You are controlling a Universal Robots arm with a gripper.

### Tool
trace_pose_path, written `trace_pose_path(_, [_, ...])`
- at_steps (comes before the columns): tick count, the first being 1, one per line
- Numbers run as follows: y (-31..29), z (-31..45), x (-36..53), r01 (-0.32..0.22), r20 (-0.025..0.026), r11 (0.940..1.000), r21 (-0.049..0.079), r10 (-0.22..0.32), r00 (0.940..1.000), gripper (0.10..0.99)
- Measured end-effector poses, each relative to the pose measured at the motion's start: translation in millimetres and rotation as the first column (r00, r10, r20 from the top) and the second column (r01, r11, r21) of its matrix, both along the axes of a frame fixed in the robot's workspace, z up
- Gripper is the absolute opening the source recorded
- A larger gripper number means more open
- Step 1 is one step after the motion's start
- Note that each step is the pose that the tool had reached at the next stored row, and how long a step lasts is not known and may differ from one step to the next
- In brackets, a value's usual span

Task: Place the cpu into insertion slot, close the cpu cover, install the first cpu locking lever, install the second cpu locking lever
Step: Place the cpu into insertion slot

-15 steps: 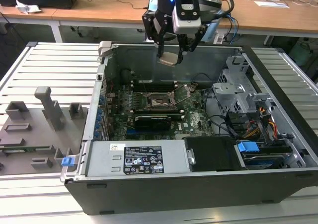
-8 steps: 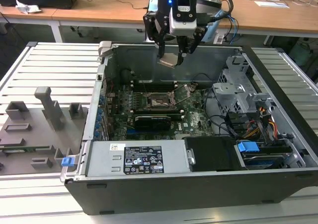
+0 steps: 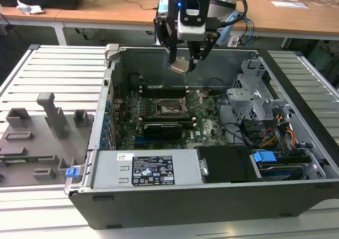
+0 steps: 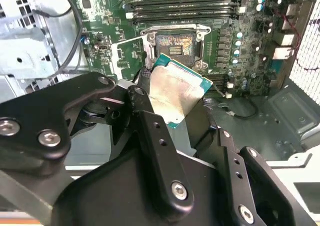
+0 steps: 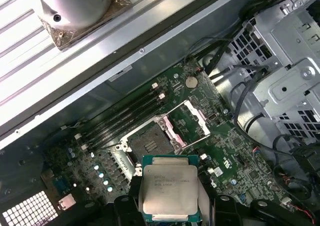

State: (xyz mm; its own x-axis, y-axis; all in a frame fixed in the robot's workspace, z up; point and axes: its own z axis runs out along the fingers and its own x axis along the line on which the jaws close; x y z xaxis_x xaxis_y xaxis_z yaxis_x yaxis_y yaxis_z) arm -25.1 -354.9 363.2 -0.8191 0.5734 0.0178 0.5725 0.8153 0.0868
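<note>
Your gripper (image 3: 183, 64) is clamped on the cpu (image 5: 169, 188), with 1 finger (image 4: 150, 126) on each of 2 opposite edges. That leaves the dull metal top and the underside free, most likely so the chip can go down flat with nothing trapped beneath it. In the exterior view the chip hangs tilted at the fingertips, high above the board and level with the upper rim of the computer case (image 3: 212, 207).

The insertion slot (image 5: 147, 145) lies below the gripper and a little ahead of the fingertips in both wrist views. Its pin field is bare, so nothing is seated in it. The cpu cover (image 5: 200, 118) stands swung open on its hinge just beside the slot, on the side toward the drive cage. I judge it is open to keep the approach from above clear.

The case itself lies open-side up under the hand and holds the motherboard (image 3: 206, 127), a drive cage and loose cabling. The chip is not yet inside the socket frame, and it touches only your fingers.
</note>
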Motion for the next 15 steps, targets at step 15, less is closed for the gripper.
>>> trace_pose_path(15, [0.0,-0.8,0.0,0.166,0.0000,0.9861,0.000,-0.166,0.9861,0.525])
